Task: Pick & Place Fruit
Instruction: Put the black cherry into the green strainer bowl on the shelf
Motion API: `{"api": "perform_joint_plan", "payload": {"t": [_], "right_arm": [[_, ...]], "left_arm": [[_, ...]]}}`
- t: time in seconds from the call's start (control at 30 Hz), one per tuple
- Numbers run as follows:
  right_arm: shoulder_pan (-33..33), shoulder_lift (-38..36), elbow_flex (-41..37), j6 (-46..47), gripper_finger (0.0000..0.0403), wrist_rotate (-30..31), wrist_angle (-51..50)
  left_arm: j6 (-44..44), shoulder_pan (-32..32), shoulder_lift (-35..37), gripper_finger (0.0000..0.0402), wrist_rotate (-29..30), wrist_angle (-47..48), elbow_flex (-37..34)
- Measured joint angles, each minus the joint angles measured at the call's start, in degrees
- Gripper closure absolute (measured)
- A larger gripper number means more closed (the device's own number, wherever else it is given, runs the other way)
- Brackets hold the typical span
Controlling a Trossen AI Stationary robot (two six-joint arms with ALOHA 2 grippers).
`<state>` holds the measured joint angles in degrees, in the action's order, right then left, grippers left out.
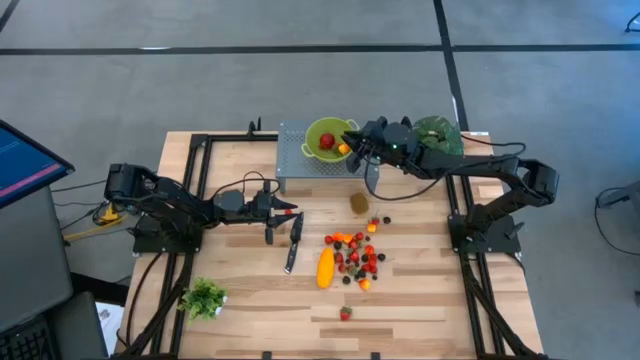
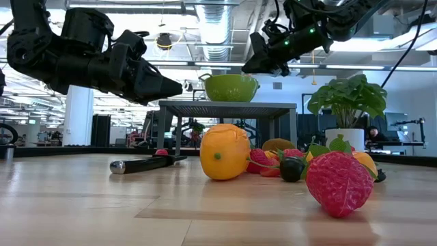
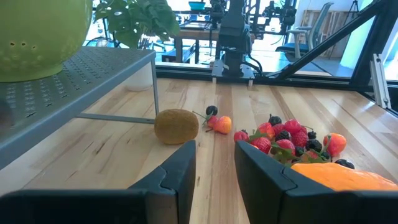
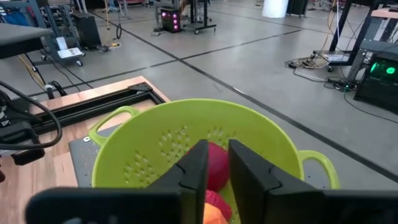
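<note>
Workshop hall with grey floor and exposed ceiling

A grey concrete floor [image 1: 300, 90] crossed by dark lines [image 1: 220, 48] is seen around the wooden table [image 1: 420, 300]. Silver ducts [image 2: 217, 17] and strip lights [image 2: 382, 66] are hung overhead. A white pillar [image 2: 77, 116], workbenches [image 3: 193, 31] and an office chair [image 3: 320, 28] are seen beyond.

Even, bright overhead light fills the scene; ceiling strip lamps [image 2: 382, 66] glow beyond the right pincer [image 2: 270, 65] in the low view. The pale wooden worktop [image 1: 420, 300] carries only soft, short shadows. Close to the low camera, the red toy strawberry [image 2: 339, 182] looks slightly soft. The left pincer's [image 3: 214, 165] dark fingers [image 3: 180, 171] blur at close range.
</note>
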<state>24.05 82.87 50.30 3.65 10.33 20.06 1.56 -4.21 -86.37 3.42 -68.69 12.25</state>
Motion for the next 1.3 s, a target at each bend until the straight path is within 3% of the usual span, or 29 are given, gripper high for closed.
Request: {"api": "perform_joint_plan", "payload": {"t": [0.37,0.73,1.03,1.3], "right_arm": [[-4.3,-8.2,0.0,-3.7,0.0298,0.0,-0.4],[-17.8,-19.3,0.0,-3.7,0.0318,0.2,-17.7],[-30.3,-15.6,0.0,8.7,0.0345,4.5,-37.8],[-41.4,-7.2,0.0,21.8,0.0349,5.0,-43.2]], "left_arm": [[0.0,0.0,0.0,0.0296,0.0,0.0,0.0],[0.0,0.0,0.0,0.0296,-0.2,0.0,0.0],[0.0,0.0,0.0,0.0296,-0.1,0.0,0.0],[0.0,0.0,0.0,0.0296,0.0,0.0,0.0]]}}
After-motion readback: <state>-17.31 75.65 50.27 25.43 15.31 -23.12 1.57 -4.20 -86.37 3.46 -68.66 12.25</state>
